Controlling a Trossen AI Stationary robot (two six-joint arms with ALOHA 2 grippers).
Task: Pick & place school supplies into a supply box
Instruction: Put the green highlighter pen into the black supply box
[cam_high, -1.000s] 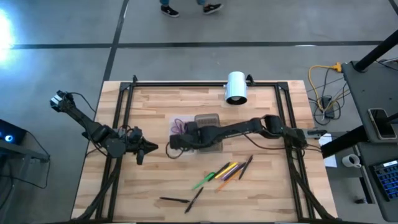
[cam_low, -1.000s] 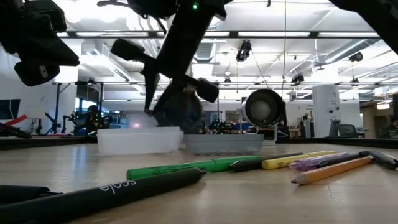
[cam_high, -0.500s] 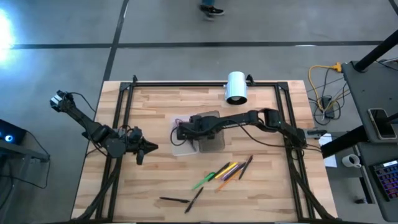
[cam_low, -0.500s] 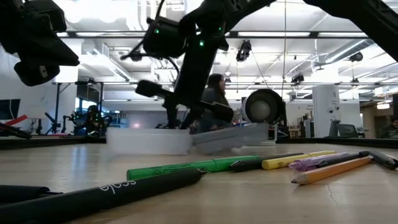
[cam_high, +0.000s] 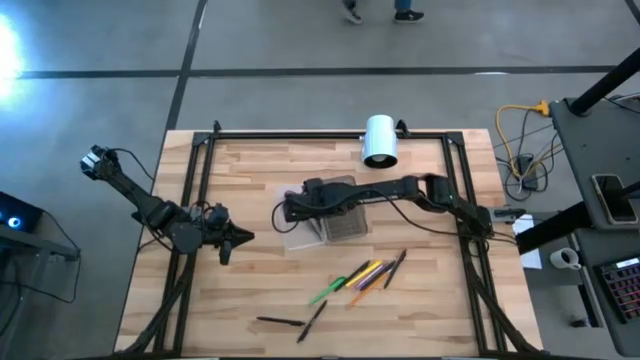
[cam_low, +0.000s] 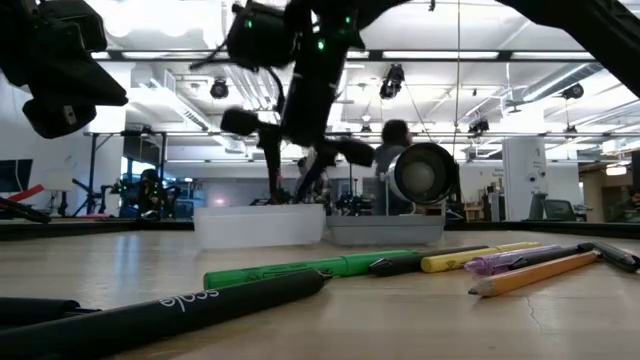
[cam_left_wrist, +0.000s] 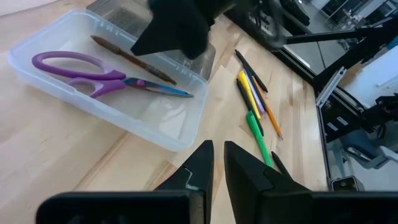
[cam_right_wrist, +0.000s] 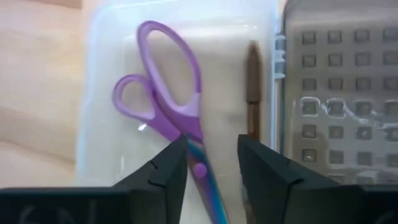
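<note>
Your right gripper (cam_right_wrist: 211, 155) hangs directly over the open supply box (cam_high: 300, 222) at mid-table, jaws parted by a clear gap with nothing between them. Under it in the clear tray you have the purple-handled scissors (cam_right_wrist: 168, 118) lying flat and a brown pencil (cam_right_wrist: 252, 87) beside them along the hinge side; the two look just apart, not touching. The dotted lid (cam_high: 347, 218) lies open flat on the table (cam_high: 250, 280), hinged to the tray's right side in the high view. The left gripper (cam_high: 243, 238) is parked at the table's left edge, well apart from the box, jaws closed to a thin slit and holding nothing. The rest of the supplies are still on the table, nearer the front edge than the box: a fanned cluster with a green pen (cam_high: 328, 291), yellow marker (cam_high: 362, 273), orange pencil (cam_high: 368, 283) and a dark pen (cam_high: 397, 266), plus two black pens (cam_high: 290, 322) further front, ends near each other. For readable writing, you get only one item: the near black pen (cam_low: 170, 310) in the low view carries pale lettering that looks like "scale", not certain. White cylinder (cam_high: 379, 141) sits at the back edge, on its side. No legible brand on the box or scissors.
</note>
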